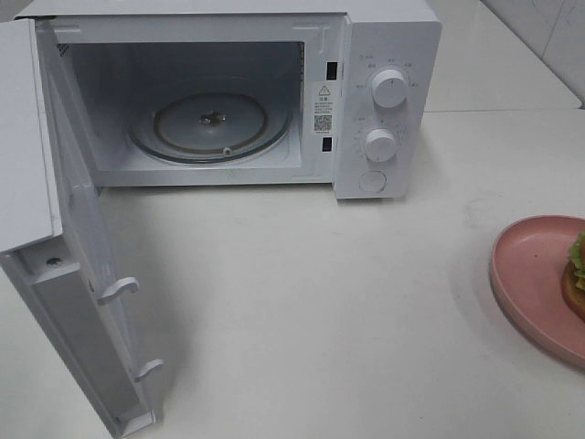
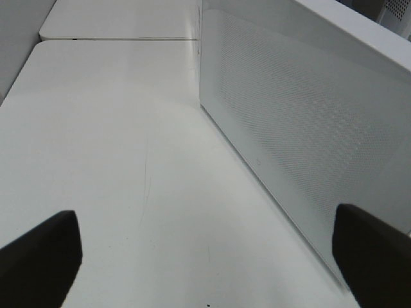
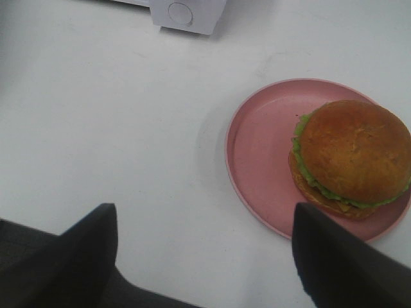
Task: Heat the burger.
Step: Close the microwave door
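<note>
The burger (image 3: 353,154), with a golden-brown bun and a green lettuce frill, sits on a round pink plate (image 3: 257,147). In the exterior high view only a sliver of the burger (image 1: 576,270) shows at the right edge, on the plate (image 1: 530,265). My right gripper (image 3: 204,208) hovers above the table just short of the plate, open, with nothing between its fingers. Open too and empty, my left gripper (image 2: 205,215) hangs over bare table beside the microwave door (image 2: 302,128). Neither gripper shows in the exterior high view.
The white microwave (image 1: 384,91) stands at the back with its door (image 1: 82,302) swung wide open to the left. Its glass turntable (image 1: 210,123) carries nothing. A corner of the microwave (image 3: 186,13) shows in the right wrist view.
</note>
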Tool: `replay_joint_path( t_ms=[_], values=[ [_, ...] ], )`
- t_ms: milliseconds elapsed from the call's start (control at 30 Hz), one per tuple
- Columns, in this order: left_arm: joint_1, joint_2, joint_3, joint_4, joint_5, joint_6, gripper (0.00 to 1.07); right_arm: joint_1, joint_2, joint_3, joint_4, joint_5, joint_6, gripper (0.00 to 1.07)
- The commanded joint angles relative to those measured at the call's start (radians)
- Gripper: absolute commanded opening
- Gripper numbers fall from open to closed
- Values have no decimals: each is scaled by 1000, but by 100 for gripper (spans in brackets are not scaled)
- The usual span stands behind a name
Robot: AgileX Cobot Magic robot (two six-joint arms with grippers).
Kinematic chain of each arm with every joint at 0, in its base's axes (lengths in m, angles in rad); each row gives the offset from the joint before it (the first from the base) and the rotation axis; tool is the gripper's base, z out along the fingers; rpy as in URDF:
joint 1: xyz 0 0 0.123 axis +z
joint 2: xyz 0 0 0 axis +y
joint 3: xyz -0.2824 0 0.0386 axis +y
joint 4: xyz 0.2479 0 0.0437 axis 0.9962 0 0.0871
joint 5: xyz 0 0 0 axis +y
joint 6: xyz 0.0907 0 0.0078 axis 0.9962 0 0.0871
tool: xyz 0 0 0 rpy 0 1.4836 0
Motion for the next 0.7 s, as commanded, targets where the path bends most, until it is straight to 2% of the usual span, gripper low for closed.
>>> replay_joint_path(
  t_ms=[33,133,333,533,700],
  values=[
    [4,-17,0,-6,0,1,98,-64,-58,20,22,-5,-40,75],
    [4,-17,0,-6,0,1,98,-148,-124,20,21,-5,-58,75],
    [4,-17,0,-6,0,1,98,-240,-234,30,24,15,-86,75],
    [4,-17,0,-6,0,1,98,-289,-341,43,40,30,-88,75],
    [4,-15,0,-6,0,1,98,-298,-339,43,44,30,-88,75]
  ],
)
